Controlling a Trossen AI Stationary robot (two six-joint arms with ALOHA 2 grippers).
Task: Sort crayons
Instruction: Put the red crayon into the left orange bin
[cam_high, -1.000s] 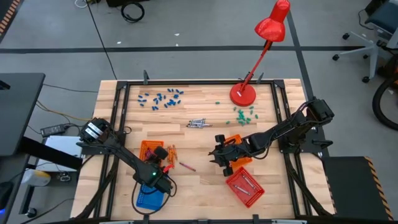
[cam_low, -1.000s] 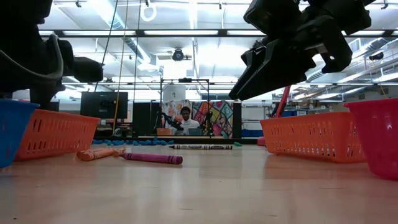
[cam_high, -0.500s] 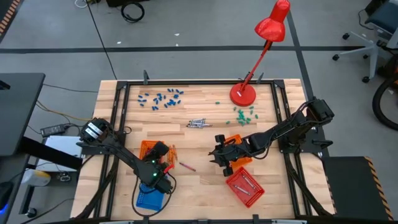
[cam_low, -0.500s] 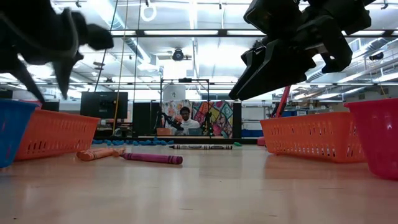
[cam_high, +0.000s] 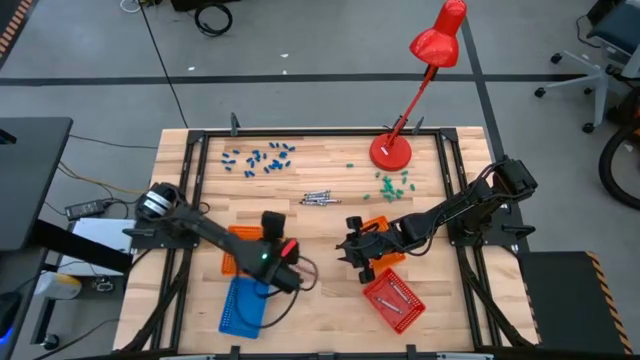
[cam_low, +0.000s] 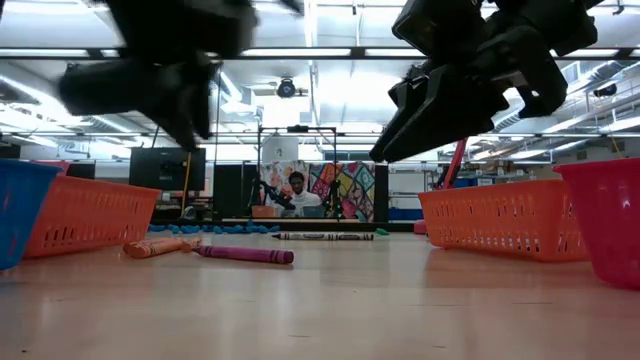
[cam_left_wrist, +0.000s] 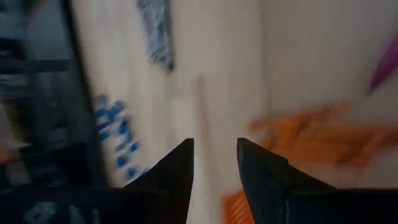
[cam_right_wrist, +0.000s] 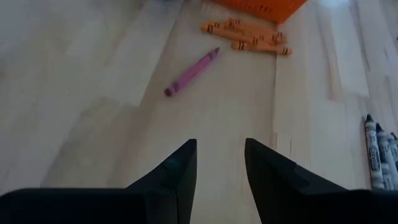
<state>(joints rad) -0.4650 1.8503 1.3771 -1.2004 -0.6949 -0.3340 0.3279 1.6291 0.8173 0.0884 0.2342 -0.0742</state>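
Observation:
Orange crayons and one pink crayon lie flat on the table beside the left orange basket. They also show in the low view, pink and orange. Grey crayons lie further back at mid-table. My left gripper is open and empty, above the table by the orange crayons. My right gripper is open and empty, hovering to the right of the pink crayon, its fingers pointing toward it.
A blue basket stands near the front left. A red basket holding grey crayons stands at front right, and a second orange basket lies under my right arm. Blue pieces, green pieces and a red lamp base sit at the back.
My left gripper has swung from above the blue basket toward the table's right and far side, and now hangs over the spot by the orange and pink crayons. My right arm has kept still.

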